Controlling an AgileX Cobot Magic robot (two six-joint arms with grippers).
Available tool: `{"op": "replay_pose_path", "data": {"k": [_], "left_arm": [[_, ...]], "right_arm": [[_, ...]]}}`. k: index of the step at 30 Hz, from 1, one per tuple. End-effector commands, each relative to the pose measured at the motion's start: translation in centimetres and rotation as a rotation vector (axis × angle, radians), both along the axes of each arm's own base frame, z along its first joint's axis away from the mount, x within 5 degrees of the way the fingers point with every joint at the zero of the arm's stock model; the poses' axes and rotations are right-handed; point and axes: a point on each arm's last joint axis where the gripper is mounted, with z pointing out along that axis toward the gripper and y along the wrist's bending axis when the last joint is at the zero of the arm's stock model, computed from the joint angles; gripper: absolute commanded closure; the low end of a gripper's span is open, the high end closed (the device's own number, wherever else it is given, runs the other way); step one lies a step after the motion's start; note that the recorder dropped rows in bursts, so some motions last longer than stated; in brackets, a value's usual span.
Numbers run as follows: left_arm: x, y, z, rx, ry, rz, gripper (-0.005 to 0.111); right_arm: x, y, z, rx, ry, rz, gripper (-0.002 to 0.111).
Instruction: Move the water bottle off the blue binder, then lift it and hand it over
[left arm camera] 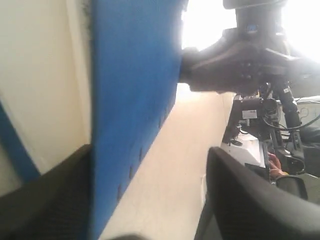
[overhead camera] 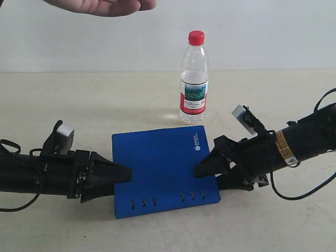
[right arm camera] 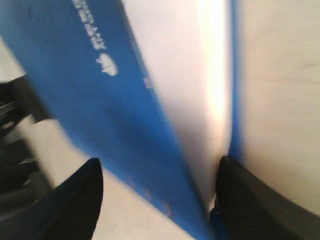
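Seen from my remote station: the water bottle (overhead camera: pixel 193 84) stands upright toward the worktop's (overhead camera: pixel 79 105) far edge, just off the blue binder (overhead camera: pixel 163 163). My left end effector (overhead camera: pixel 122 181) and right end effector (overhead camera: pixel 207 177) straddle its opposite sides, jaws spread.

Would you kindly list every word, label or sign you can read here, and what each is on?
None is legible.
Label on the water bottle: too small to read.
White logo lettering on the blue binder: blurred.
Yellow sticker on the right arm: too small.
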Motion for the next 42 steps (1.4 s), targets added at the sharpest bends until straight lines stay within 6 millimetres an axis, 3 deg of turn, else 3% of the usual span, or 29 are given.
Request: {"op": "replay_pose_path", "data": {"k": [1,2,7,11,16,18,19,23,30,35,37,39,42], "left_arm": [[0.2,-0.2,0.5,-0.041,-0.040,-0.001,0.048],[0.2,-0.2,0.5,-0.040,-0.042,-0.002,0.048],[0.3,-0.2,0.4,-0.013,-0.082,-0.012,0.048],[0.7,-0.1,0.5,-0.003,-0.166,-0.035,0.048],[2.1,-0.3,1.1,-0.002,-0.244,-0.043,0.048],[2.5,-0.3,1.4,-0.011,-0.262,-0.045,0.054],[2.6,-0.4,1.5,-0.023,-0.267,-0.047,0.059],[2.6,-0.4,1.6,-0.024,-0.270,-0.048,0.102],[2.6,-0.4,1.6,-0.023,-0.277,-0.050,0.102],[2.9,0.1,1.6,-0.019,-0.295,-0.039,0.102],[3.2,0.4,1.7,-0.017,-0.301,-0.026,0.102],[3.3,0.8,1.7,-0.015,-0.301,-0.014,0.102],[3.4,1.0,1.7,-0.014,-0.301,-0.004,0.102]], "right_arm": [[0.3,1.2,2.5,0.229,0.012,0.124,0.049],[0.5,1.2,2.7,0.239,-0.012,0.119,0.052],[-0.8,3.4,2.7,0.227,-0.092,0.270,0.094],[-1.6,4.8,2.7,0.234,-0.129,0.345,0.109],[-1.8,5.1,2.7,0.237,-0.157,0.368,0.108],[-1.8,5.1,2.7,0.237,-0.157,0.368,0.108],[-1.8,5.1,2.7,0.237,-0.157,0.368,0.108],[-1.8,5.1,2.7,0.237,-0.157,0.368,0.108],[-0.9,4.8,4.7,0.247,-0.325,0.408,0.108],[0.9,2.1,7.0,0.232,-0.412,0.317,0.108],[1.3,1.0,7.1,0.225,-0.407,0.278,0.101],[1.6,0.3,7.1,0.220,-0.399,0.249,0.087],[1.7,0.1,7.1,0.222,-0.352,0.218,0.053]]}}
